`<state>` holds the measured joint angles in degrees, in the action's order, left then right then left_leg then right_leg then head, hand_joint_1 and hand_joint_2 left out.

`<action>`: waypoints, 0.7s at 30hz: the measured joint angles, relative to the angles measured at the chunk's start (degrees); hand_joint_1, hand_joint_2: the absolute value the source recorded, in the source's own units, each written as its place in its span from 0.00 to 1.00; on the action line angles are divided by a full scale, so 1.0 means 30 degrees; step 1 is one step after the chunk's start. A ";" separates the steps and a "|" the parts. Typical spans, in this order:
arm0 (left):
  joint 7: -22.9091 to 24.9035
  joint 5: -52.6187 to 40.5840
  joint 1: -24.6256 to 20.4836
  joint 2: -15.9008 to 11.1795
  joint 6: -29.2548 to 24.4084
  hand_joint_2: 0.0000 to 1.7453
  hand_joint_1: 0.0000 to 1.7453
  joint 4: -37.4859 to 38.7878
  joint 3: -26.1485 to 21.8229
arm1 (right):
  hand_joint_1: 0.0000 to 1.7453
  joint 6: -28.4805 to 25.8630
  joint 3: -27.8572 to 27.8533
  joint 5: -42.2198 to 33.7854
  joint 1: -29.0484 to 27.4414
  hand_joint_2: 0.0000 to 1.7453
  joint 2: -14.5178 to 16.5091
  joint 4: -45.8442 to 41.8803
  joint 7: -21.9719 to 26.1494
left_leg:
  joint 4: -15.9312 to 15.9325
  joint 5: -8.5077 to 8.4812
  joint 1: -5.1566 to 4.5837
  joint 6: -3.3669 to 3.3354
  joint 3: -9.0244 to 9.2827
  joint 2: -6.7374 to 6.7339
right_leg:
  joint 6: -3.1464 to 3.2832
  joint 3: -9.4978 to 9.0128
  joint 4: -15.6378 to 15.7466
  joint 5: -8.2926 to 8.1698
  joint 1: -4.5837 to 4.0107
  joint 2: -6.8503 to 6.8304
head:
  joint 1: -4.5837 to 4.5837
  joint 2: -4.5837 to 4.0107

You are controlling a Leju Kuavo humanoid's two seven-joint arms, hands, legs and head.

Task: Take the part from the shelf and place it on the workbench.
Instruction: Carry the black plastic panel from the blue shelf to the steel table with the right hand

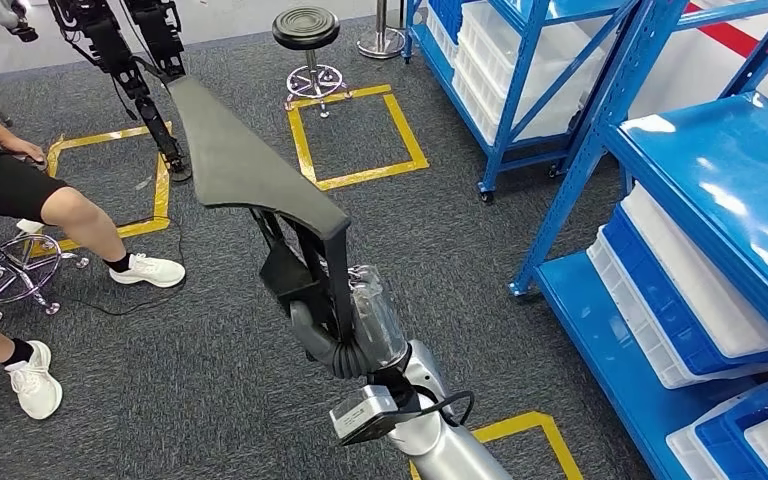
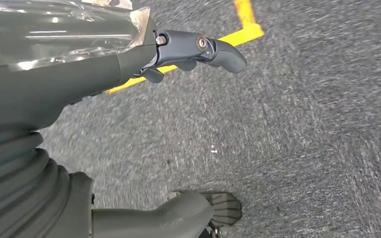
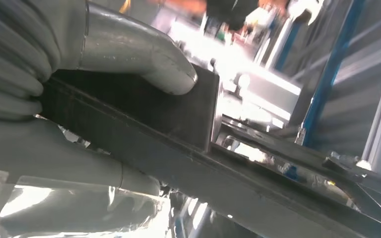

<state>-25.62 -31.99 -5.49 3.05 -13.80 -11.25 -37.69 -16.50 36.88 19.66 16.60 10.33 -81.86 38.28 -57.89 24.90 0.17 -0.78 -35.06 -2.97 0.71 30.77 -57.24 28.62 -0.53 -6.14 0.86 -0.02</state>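
Grey carpet floor (image 1: 220,380) is marked with yellow tape squares (image 1: 358,140); a black stool (image 1: 307,45) and blue shelf racks (image 1: 600,120) are stood on it.

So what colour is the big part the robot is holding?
Dark grey, nearly black part, gripped by the right hand; it shows best in the head view.

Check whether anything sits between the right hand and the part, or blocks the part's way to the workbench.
Nothing between them: the right hand already grips the dark part. I can't see the workbench, so its path can't be judged. Ahead over the carpet are a seated person, a black stool and blue shelving.
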 joint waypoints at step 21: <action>-0.0013 -0.0465 0.0108 0.0739 -0.0414 1.00 0.00 -0.0026 0.0031 | 1.00 0.2550 -0.1944 -0.0264 -0.2108 1.00 -0.1276 -0.4195 0.0047 | -0.3312 0.1773 0.0231 0.0348 -0.1629 0.1299 | 0.0102 0.0326 -0.0182 -0.0399 0.0440 0.1804 | 0.0020 0.0000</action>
<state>-25.66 -33.38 -5.17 5.27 -15.04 -11.32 -37.60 -8.85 31.05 18.87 10.27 6.50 -94.44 38.42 -67.83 30.22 0.86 0.26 -39.95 0.93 1.02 31.75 -57.79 27.43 0.79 -0.73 0.92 -0.02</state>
